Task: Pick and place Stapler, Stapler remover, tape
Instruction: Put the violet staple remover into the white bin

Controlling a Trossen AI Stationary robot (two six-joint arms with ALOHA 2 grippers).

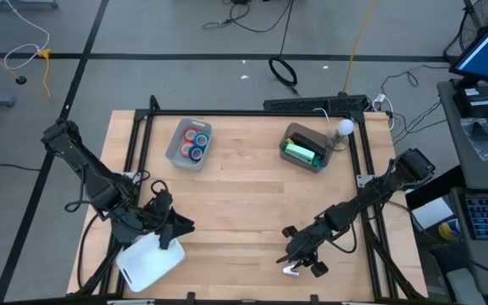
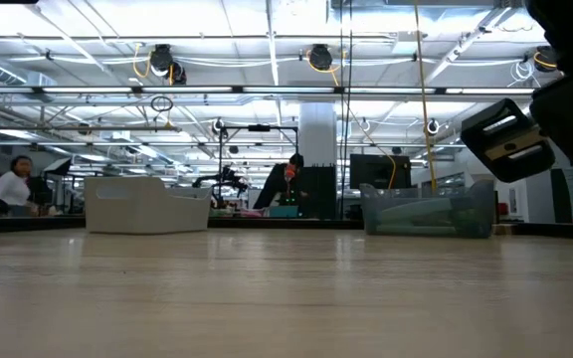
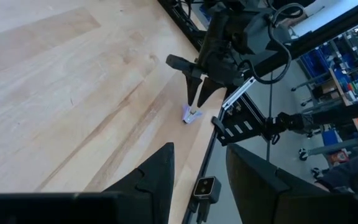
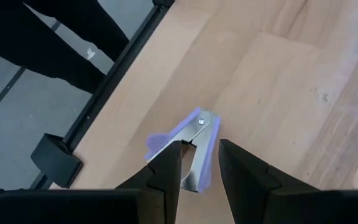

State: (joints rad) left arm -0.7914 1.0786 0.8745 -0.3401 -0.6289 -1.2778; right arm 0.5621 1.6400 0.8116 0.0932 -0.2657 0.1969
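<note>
Near the table's [image 1: 244,191] front edge, on the side away from the white bin [image 1: 150,261], you have the right gripper [image 1: 299,261] lowered over the stapler remover [image 4: 191,149]. Its fingers [image 4: 166,168] are spread a little, one on each side of the remover's metal body, and you cannot tell from the right wrist view whether they touch it. The remover lies flat on the wood with its purple wings showing past the fingertips; the left wrist view shows it as a small pale piece [image 3: 191,115] under that gripper.

Your left gripper [image 1: 174,227] hangs just beside the white bin at the front corner, its fingers [image 3: 157,177] spread with nothing between them.

Toward the back of the table from the white bin, a clear bin [image 1: 188,142] holds the tape [image 1: 196,144], red and blue rolls lying together inside. Further along the back edge, a second clear bin [image 1: 305,147] holds a green object [image 1: 302,153].
</note>
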